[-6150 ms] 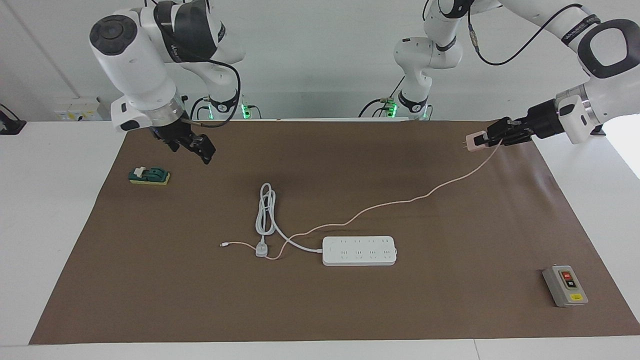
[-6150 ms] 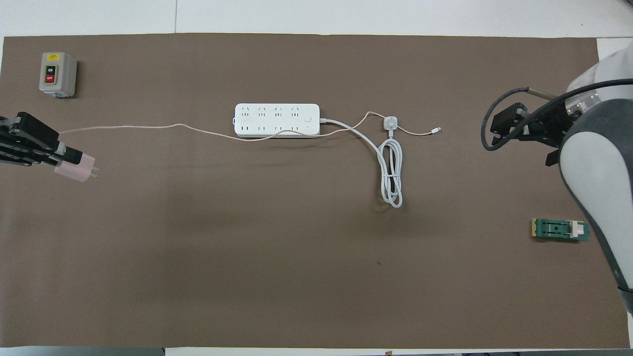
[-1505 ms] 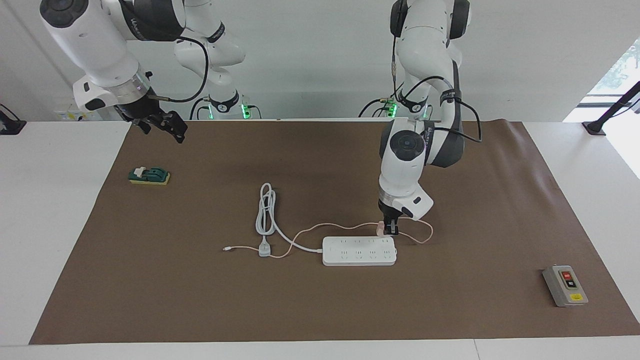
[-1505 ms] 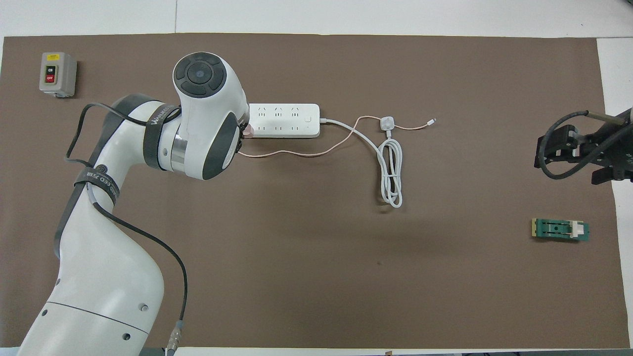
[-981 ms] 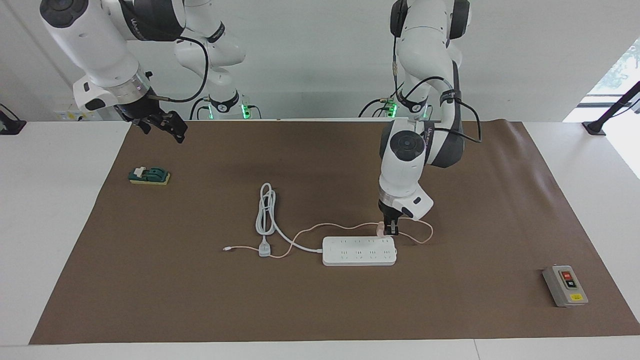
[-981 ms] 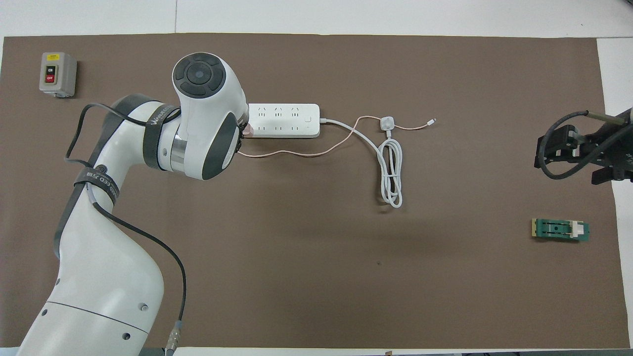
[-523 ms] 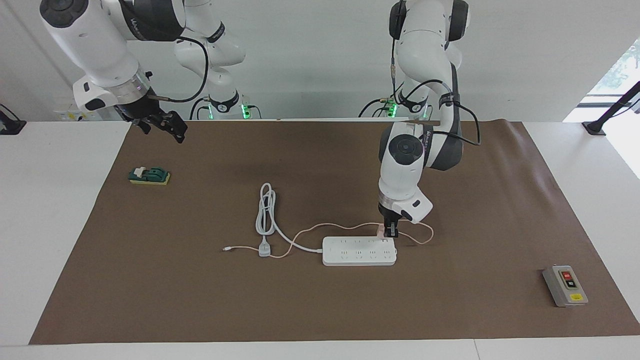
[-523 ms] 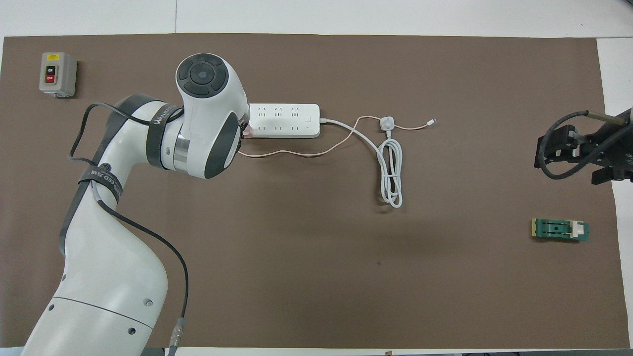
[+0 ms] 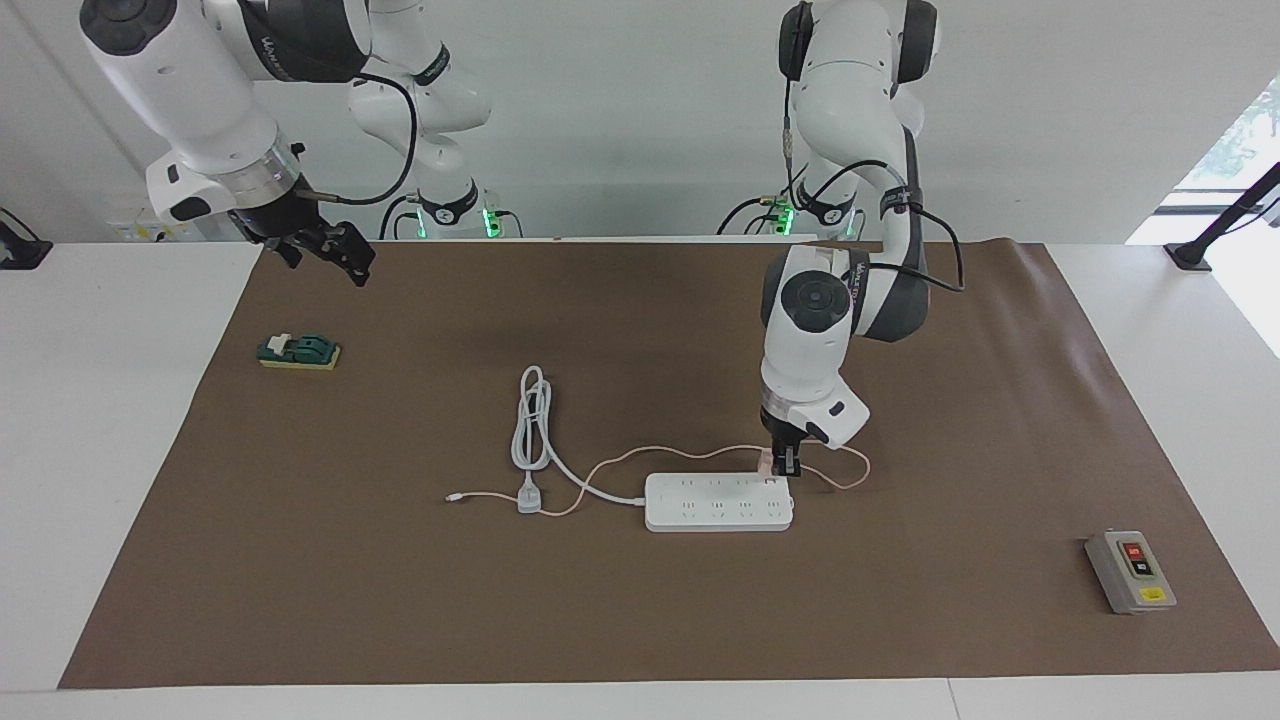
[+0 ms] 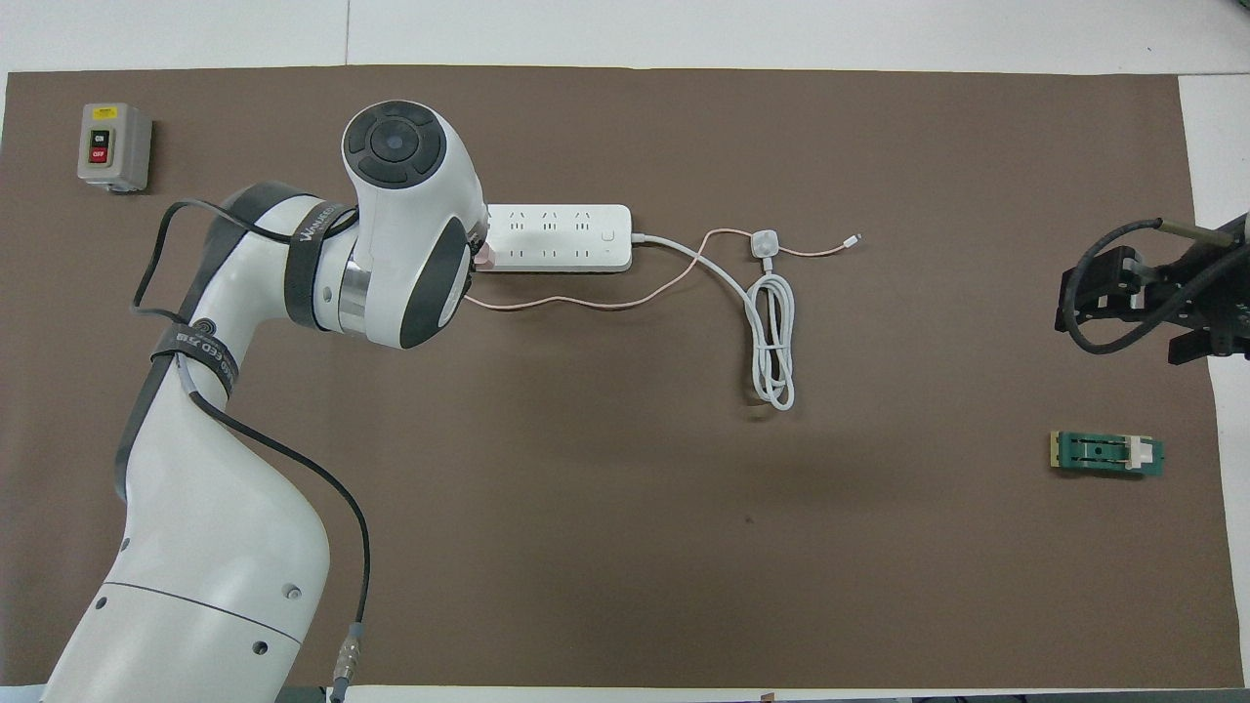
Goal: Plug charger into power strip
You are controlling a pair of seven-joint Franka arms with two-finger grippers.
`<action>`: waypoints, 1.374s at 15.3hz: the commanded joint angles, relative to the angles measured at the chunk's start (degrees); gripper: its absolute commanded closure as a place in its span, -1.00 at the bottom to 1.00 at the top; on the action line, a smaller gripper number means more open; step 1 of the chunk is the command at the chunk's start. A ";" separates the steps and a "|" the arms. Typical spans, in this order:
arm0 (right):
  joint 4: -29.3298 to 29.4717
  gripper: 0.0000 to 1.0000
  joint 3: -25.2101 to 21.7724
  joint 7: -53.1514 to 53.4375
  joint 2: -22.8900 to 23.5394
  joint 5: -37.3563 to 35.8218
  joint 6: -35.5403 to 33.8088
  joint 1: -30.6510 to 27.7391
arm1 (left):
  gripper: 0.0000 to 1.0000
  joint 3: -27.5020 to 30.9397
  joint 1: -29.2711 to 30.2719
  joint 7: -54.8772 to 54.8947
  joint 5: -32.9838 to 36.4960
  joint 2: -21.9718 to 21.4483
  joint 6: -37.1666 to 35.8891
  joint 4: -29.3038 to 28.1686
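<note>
We find the left claw [image 9: 786, 468] pinching the charger [image 9: 765, 462], pointed straight down at the power strip [image 9: 718, 501] socket end toward the left arm's end of the table [image 9: 100, 420]; whether the prongs are seated we cannot tell. The strip lies mid-mat, the charger's pink cable [image 9: 660, 455] looping beside it. The right claw [image 9: 355, 266] waits, spread, over the right arm's side of the mat. The grey switch box [image 10: 114, 146], at the mat's far corner on the left arm's side, reads "ON" and "OFF". The left forearm lettering is too small to read reliably.
</note>
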 commanded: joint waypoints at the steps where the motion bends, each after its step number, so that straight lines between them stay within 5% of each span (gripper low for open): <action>1: -1.61 -1.00 0.97 -1.04 -1.50 -0.43 0.21 -1.03 | 1.00 0.31 0.33 1.48 -0.10 1.91 -1.38 2.21; 6: -1.61 -1.00 0.97 -0.95 -1.50 -0.43 0.21 -1.03 | 1.00 0.23 0.95 1.56 -0.36 4.29 -4.11 6.34; 21: -1.61 -1.00 0.97 -1.04 -1.50 -0.43 0.21 -1.03 | 1.00 0.05 0.25 7.63 -0.63 4.29 -3.93 5.38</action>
